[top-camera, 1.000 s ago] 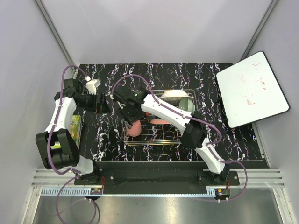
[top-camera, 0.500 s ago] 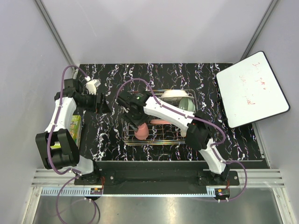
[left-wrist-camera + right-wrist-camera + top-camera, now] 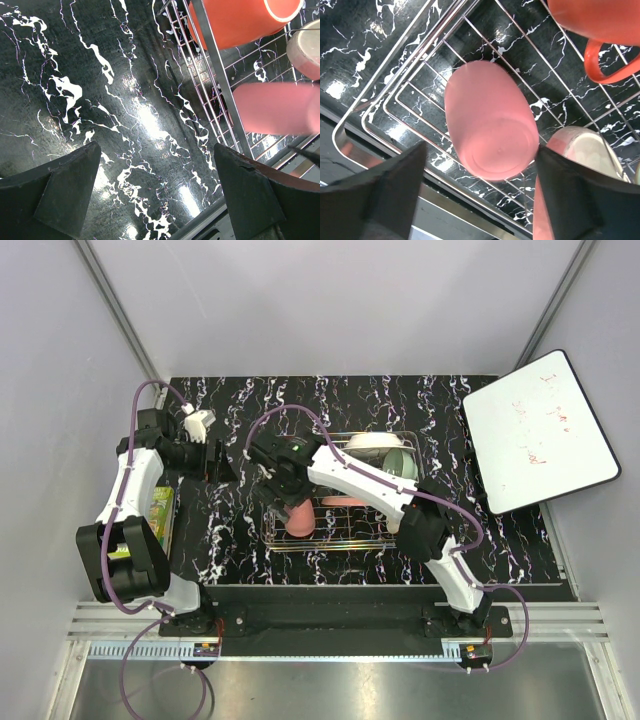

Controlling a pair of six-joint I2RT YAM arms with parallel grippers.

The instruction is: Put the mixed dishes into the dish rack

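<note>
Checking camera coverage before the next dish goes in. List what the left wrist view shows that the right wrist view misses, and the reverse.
Left wrist only: a broad stretch of table outside the rack. Right wrist only: the handle of the orange mug, the base of the pink mug, the rack's rounded corner. Both: the pink mug lying in the rack, the orange mug's body, a plate rim.

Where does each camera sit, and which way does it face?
Top external: above, in front of the bases, looking down on black marbled table and silver wire dish rack; both arms show.
Left wrist: on the left arm, looking down at table beside the rack; open left tool shows.
Right wrist: over the rack, looking down at the small pink mug; open right tool shows.
Shared: both wrist views catch that mug and the glossy orange mug.
</note>
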